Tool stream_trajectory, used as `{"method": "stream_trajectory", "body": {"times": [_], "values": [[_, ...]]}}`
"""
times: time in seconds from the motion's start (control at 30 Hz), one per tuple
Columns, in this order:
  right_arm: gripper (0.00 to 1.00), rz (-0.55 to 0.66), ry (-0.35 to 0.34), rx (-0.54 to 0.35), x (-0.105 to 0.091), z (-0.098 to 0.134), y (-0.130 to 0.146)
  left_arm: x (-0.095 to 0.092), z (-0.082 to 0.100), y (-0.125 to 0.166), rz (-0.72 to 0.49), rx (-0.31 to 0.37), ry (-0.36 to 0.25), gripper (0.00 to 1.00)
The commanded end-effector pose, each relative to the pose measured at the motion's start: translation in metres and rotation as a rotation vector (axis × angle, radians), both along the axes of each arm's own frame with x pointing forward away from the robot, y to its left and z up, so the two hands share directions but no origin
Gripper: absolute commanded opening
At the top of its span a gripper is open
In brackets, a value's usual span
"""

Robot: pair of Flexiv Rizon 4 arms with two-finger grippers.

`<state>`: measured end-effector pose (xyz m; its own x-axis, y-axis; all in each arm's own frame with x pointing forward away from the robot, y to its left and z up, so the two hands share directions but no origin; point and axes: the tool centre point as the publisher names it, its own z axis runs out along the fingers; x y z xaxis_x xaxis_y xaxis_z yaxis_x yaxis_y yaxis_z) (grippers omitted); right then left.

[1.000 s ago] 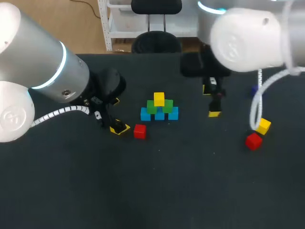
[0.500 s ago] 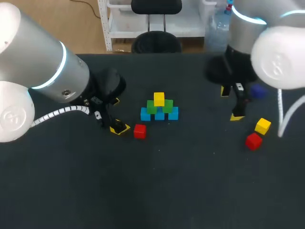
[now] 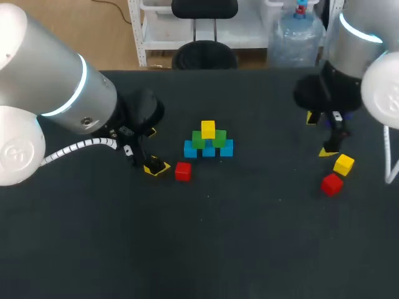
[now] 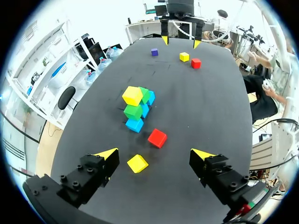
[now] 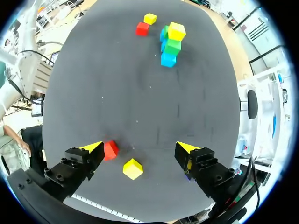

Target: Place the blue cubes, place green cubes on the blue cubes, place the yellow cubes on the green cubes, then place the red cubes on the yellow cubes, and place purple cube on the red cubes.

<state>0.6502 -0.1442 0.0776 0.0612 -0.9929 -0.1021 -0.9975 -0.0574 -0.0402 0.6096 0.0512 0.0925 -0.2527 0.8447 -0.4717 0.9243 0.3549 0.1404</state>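
Table [image 3: 249,249]: dark, bearing every cube.
Stack [image 3: 208,144]: mid-table; blue cubes [image 3: 190,149] and green cubes [image 3: 198,139] laid, top yellow [image 3: 208,129] set on.
Remaining: left yellow [image 4: 138,163], left red [image 3: 182,171], right yellow [image 3: 343,164], right red [image 3: 331,184], purple cube [image 4: 154,52], all loose.
Jaws: left jaws and right jaws wide, empty, each above its yellow.

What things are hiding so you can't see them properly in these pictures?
Purple cube: in the head view it is hidden behind the right arm; the left wrist view shows it, but tiny.
Stack of cubes: the right wrist view sees it end-on, so front cubes cover those behind.
Yellow cube by the left gripper: in the head view it merges with a yellow fingertip.
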Motion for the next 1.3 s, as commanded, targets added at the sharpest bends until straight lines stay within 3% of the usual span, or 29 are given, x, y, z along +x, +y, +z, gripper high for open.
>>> {"method": "stream_trajectory", "body": {"times": [0.03,0.5,1.3], "values": [[1.0,-0.066,-0.013,-0.006,0.003,0.001,-0.014,0.001,0.0,-0.001,0.001,0.003,0.001,1.0],[1.0,-0.442,-0.081,-0.17,-0.026,-0.015,-0.028,0.001,0.0,-0.001,0.001,0.003,0.001,1.0],[1.0,-0.619,-0.006,-0.058,-0.028,-0.049,-0.075,0.001,0.0,-0.001,0.001,0.003,0.001,1.0]]}}
